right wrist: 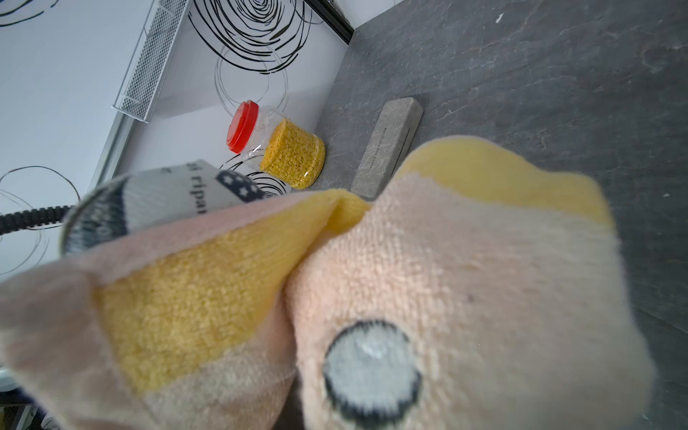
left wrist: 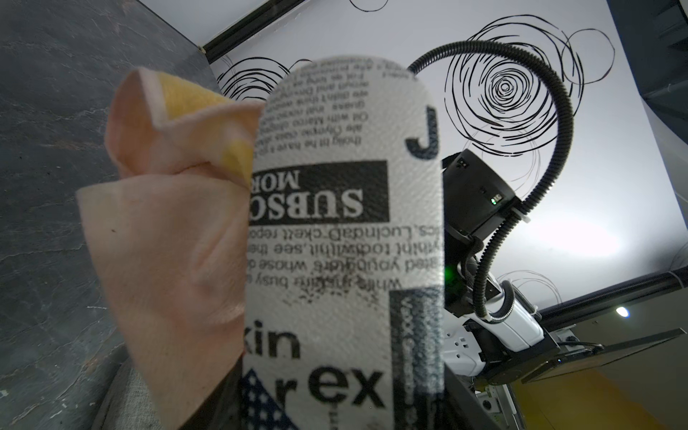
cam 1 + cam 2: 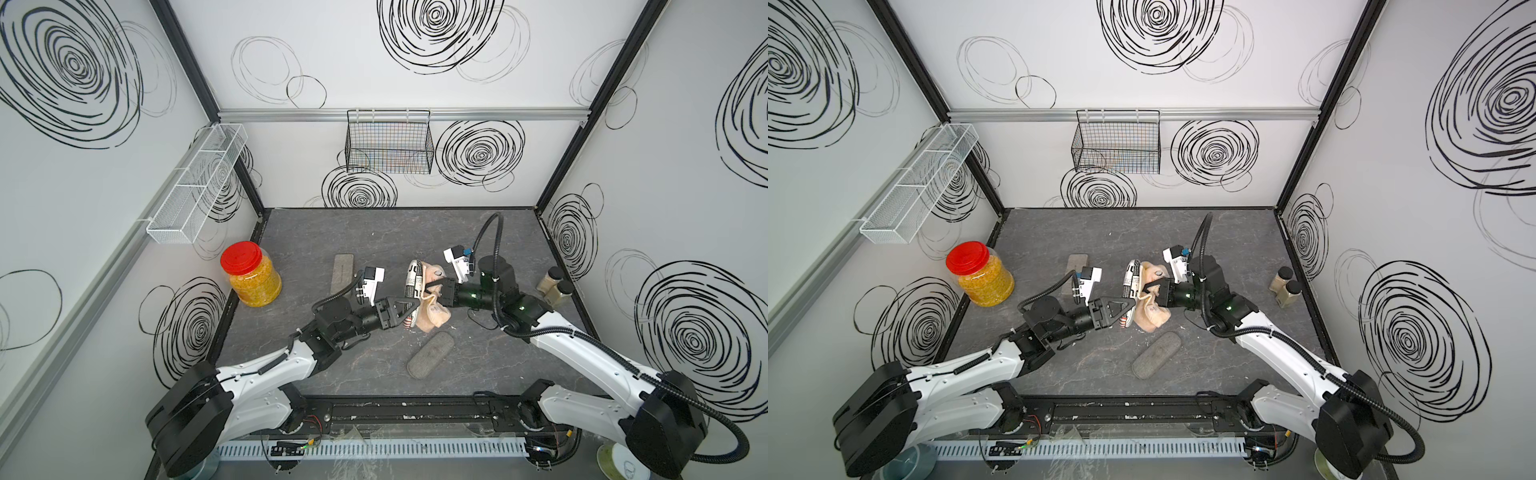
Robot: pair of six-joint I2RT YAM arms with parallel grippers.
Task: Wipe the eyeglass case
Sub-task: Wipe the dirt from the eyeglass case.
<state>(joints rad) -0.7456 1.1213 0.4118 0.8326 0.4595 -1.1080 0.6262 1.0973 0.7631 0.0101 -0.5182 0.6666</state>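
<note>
- Cloth (image 3: 434, 313) and printed glasses case (image 3: 415, 274) touch in the middle of the desk (image 3: 374, 237), between the two arms.
- The left end effector (image 3: 411, 306) is clamped on the near end of the printed glasses case. It seems to hold the case up off the desk.
- The right end effector (image 3: 430, 286) is shut tight on the cloth, which is all bunched up.
- The case's long way runs from front to back, pointing away from the robot.
- The cloth sits on the right side of the case. The right end effector is just beside the case, with only cloth between them.
- I think the rub should go along that long way, up and down the case.
- The right arm is nearer the cloth side, so it should do the rubbing. The left arm only has to hold the case steady.
- Behind the case the desk is bare up to the back wall, so there is room to push that way.
- In front, a grey oval case (image 3: 430, 354) lies near, just past the low end of the cloth. A pull toward the robot could bump it.
- A grey flat case (image 3: 343, 272) lies to the left, partly behind the left arm.
- The jar (image 3: 251, 276) with the red lid stands by the left wall and two small bottles (image 3: 555, 286) by the right wall. Both are well apart from the work.
- The left side of the case faces away from the cloth, so it may get missed.
</note>
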